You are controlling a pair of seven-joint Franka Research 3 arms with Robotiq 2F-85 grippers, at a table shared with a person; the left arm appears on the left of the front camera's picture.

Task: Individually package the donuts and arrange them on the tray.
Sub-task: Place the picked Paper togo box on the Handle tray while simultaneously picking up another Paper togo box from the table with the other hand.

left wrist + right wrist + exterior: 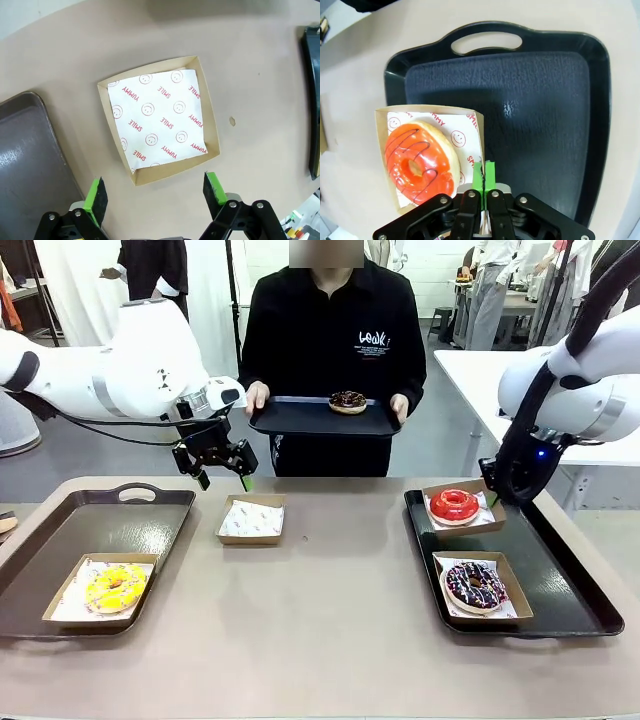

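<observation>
A person across the table holds a black tray (300, 422) carrying the chocolate donut (347, 401). The yellow donut (115, 587) lies in a box on the brown tray (60, 530). In a box on the right black tray (560, 570) lies the sprinkled purple-brown donut (475, 585); the red donut's box is held above the tray. My left gripper (222, 475) (155, 195) hangs open just above an empty paper-lined box (250, 518) (160, 120). My right gripper (492, 498) (484, 175) is shut, its pads pinching the side wall of the red donut's (420, 162) box (432, 111).
The brown tray (25, 150) lies close to the empty box on one side. The black tray's (545, 125) right side is bare. Open tabletop (330, 620) stretches between the two trays. The person's hands grip the held tray at both ends.
</observation>
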